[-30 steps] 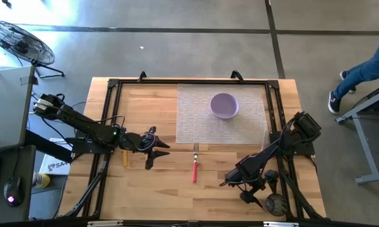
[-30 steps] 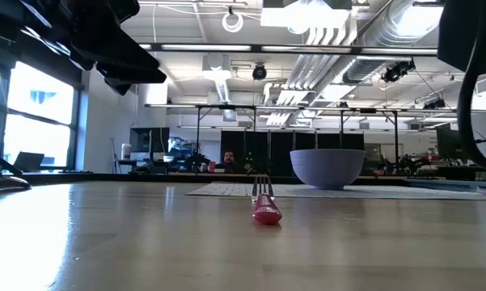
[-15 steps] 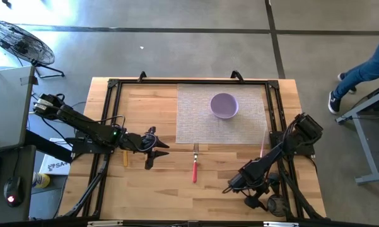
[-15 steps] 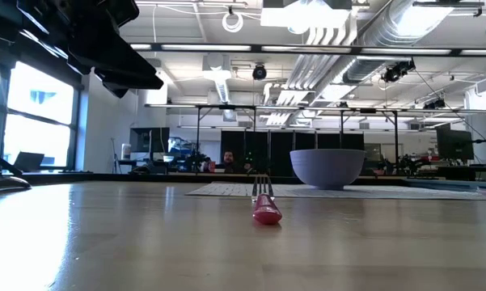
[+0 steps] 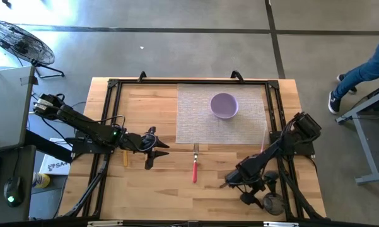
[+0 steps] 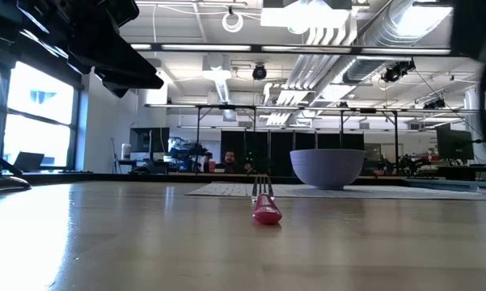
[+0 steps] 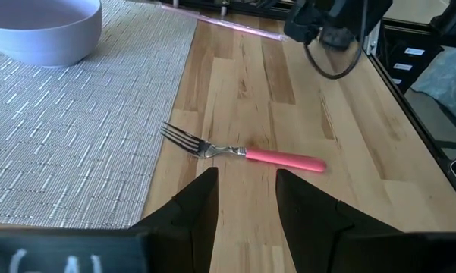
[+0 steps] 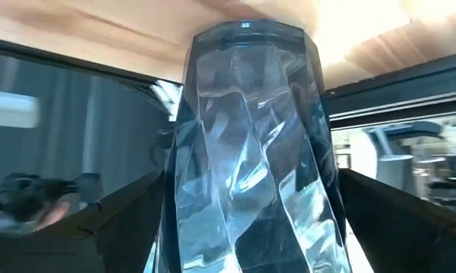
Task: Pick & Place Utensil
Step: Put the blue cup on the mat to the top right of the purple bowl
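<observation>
Woven mat (image 5: 195, 120) carries an empty bowl (image 5: 224, 105); left pincer (image 5: 155, 151) gapes, right pincer (image 5: 229, 183) unreadable.

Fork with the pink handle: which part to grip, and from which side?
Probably the pink handle of the fork, mid-length. It lies flat on bare wood, tines just reaching the woven placemat, handle pointing away from the purple bowl. Come straight down, fingers across the handle. The left gripper, open and facing it, looks better placed than the right gripper.

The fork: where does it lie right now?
In the high view, the fork lies on bare wood mid-table, its tines touching the woven mat's near edge, right of the left gripper.
</observation>
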